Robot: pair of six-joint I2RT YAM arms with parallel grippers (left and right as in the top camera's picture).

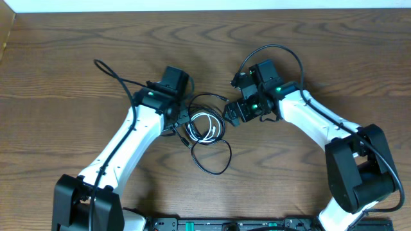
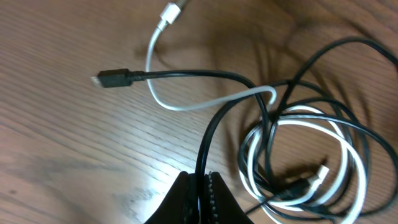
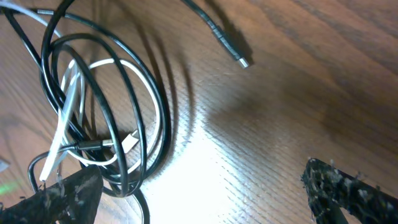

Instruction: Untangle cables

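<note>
1. Overhead: a brown wood-grain desk (image 1: pixel 64 45) carries the cables (image 1: pixel 207 128), a tangle of black loops and one white coil, lying between the two arms. The left gripper (image 1: pixel 182 117) is at the tangle's left edge; the right gripper (image 1: pixel 231 117) sits just beside its upper right.
2. Left wrist: the left gripper (image 2: pixel 200 196) is pinched tight on a black cable (image 2: pixel 208 134); the white cable (image 2: pixel 217 100) coils to the right.
3. Right wrist: the right gripper (image 3: pixel 205 193) stands wide, nothing between its fingers (image 3: pixel 348 186); the coiled cables lie on the desk near one finger.
</note>
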